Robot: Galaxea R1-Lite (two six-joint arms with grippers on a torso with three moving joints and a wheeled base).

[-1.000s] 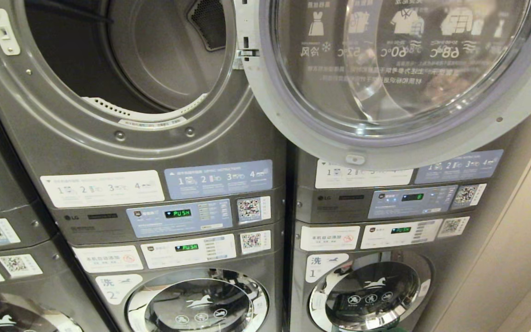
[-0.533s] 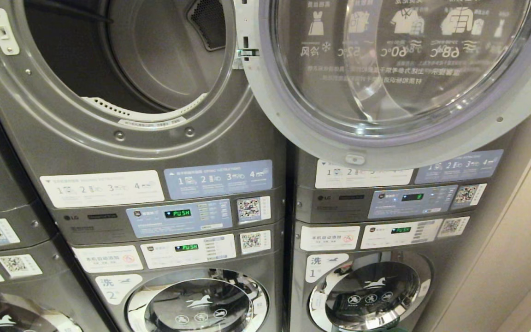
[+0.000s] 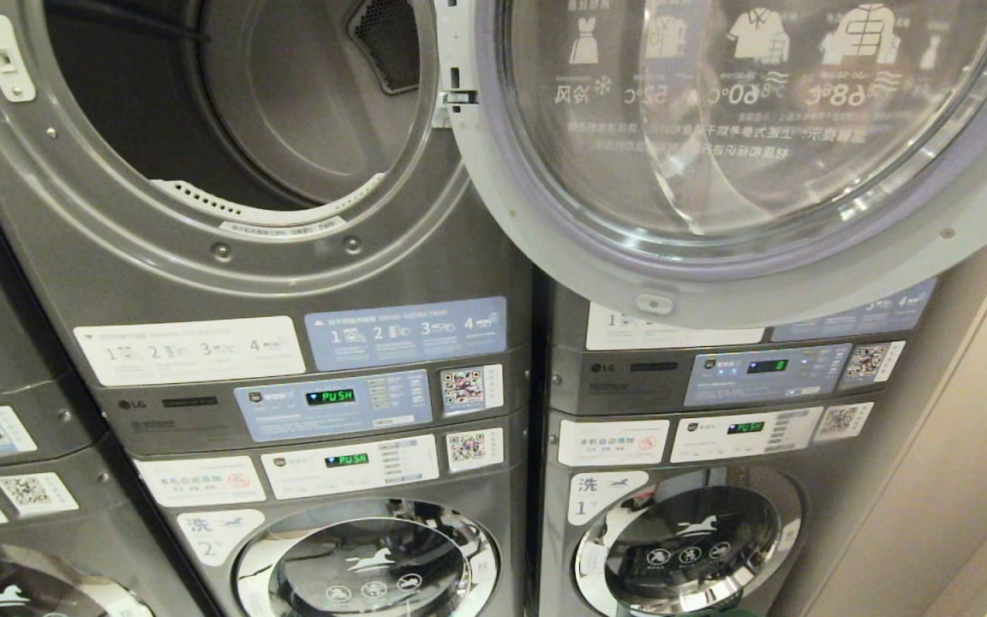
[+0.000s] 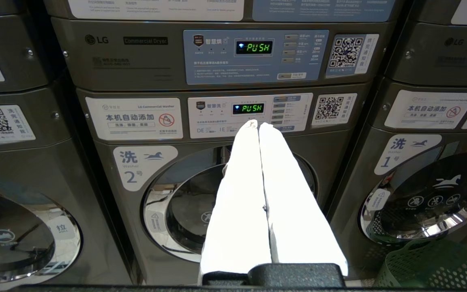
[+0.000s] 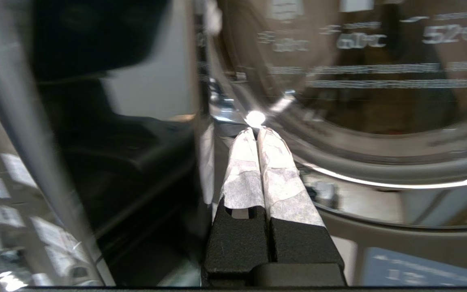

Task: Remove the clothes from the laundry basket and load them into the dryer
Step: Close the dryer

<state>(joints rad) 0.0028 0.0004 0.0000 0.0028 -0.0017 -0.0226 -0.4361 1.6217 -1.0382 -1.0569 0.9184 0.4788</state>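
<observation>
Your right hand point(image 5: 258, 130) is clenched on nothing, close to the dryer door point(image 3: 742, 146) (swung wide open). Left hand point(image 4: 258, 123) clenched too; the green laundry basket point(image 4: 432, 263) sits lower right.

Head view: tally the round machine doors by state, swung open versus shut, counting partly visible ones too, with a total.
Swung open: 1, the dryer door with the clear window.
Shut: 3, the washer doors at the bottom: left, middle, right.
Total: 4
</observation>
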